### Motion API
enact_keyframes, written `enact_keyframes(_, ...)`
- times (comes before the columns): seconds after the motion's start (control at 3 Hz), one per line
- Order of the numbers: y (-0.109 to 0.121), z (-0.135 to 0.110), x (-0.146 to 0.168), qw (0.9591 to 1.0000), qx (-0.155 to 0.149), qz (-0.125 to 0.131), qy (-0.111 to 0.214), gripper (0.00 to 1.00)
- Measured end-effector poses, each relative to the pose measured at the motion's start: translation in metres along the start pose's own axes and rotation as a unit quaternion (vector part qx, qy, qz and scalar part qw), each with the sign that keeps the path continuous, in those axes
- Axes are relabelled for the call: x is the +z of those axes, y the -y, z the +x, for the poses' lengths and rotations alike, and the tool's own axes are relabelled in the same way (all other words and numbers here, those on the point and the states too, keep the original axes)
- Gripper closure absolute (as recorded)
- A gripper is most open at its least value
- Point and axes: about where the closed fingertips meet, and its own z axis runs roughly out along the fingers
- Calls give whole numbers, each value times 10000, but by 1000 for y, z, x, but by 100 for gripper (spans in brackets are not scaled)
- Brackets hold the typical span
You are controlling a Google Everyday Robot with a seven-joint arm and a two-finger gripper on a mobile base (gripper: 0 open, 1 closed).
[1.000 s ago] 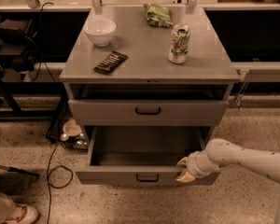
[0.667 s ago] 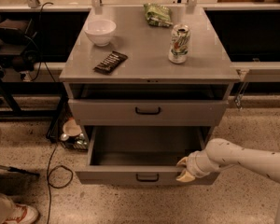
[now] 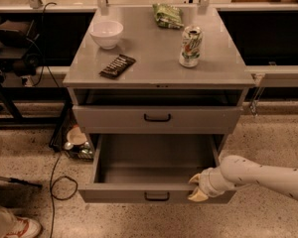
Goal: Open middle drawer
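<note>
**Middle drawer stands pulled out, gripper at its front right corner**

The grey metal cabinet (image 3: 89, 68) with a flat top fills the centre of the view. Its middle drawer (image 3: 154, 172), a grey metal drawer with a small black bar handle (image 3: 156, 196), is drawn well out from the cabinet's front, so that its bare grey floor and side walls show. Above it on the cabinet's front sits another grey drawer front (image 3: 114, 119) with a like black handle, under a dark gap just below the cabinet's top.

The robot's pale cream arm (image 3: 268, 175) comes in from the cabinet's right side, low down. Its gripper (image 3: 195, 188) is at the right end of the middle drawer's front panel, touching the panel, well to the right of the handle. It is pulling the drawer out, but whether it is gripping anything or loose I cannot tell.

On the cabinet's top stand a white round bowl (image 3: 106, 33) at the back left, a dark flat snack bar (image 3: 117, 66) in front of the bowl, a green and white drink can (image 3: 190, 46) upright at the right, and a green crumpled bag (image 3: 168, 15) at the back edge. A black cable (image 3: 57, 182) loops on the speckled floor left of the cabinet.
</note>
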Motion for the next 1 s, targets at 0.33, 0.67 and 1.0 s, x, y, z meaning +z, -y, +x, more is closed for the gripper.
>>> enact_keyframes(0.33, 0, 0, 0, 10000, 0, 0, 0, 100)
enact_keyframes(0.67, -26, 2, 3, 9998, 181, 6, 4, 100)
enact_keyframes(1.0, -29, -1, -2, 9998, 215, 7, 6, 100)
